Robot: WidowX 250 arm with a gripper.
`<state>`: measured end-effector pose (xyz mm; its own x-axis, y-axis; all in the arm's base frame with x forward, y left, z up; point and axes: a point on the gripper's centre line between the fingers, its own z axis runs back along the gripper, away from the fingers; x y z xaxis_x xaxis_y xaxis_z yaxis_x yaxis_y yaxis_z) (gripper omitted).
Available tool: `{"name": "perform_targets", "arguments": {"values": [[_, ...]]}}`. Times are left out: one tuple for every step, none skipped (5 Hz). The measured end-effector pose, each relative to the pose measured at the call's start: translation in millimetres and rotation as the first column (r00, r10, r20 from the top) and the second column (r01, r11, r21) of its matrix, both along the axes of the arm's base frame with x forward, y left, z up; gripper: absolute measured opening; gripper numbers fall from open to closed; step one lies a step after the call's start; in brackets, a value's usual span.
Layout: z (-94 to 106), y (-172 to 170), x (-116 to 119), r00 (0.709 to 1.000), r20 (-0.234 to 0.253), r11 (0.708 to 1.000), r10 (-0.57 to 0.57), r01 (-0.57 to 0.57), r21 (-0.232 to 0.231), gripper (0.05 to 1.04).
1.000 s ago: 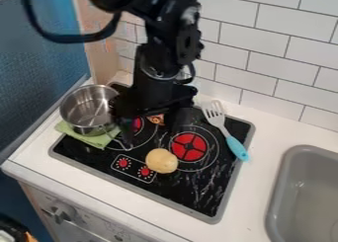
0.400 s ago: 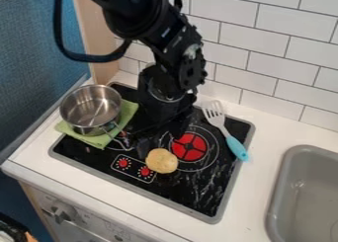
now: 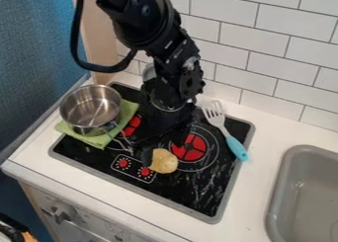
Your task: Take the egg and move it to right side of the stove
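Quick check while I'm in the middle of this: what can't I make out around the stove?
All in the camera view:
- End effector touching egg or not: black parts blend into the black stove.
- Left burner: partly hidden by the end effector.
- Middle of the green cloth: covered by the pot.
- Rest of the sink: cut off by the right and bottom edges.

Blk arm [image 3: 148,28], curved blk cable [image 3: 74,36], lt. marks [image 3: 190,63]
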<state>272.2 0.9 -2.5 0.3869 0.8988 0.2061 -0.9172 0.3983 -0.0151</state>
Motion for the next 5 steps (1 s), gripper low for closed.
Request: {"name": "perform_targets", "arguments": {"values": [[-13.8, -4, -2, 1.0, -0.025, 1.0, -0.014, 0.013, -0.026, 1.0], [-20.8, 0, -3, 1.0, -0.007, 0.999, -0.013, 0.013, -0.048, 1.0], [-31.6, 1, -5, 0.999, -0.036, 0.998, -0.002, 0.0, -0.062, 0.948], [-31.9, 4, -2, 1.0, -0.019, 0.997, 0.021, -0.022, -0.068, 0.704], [-32.5, 3, -5, 0.999, -0.011, 0.996, 0.038, -0.039, -0.078, 0.686]]}}
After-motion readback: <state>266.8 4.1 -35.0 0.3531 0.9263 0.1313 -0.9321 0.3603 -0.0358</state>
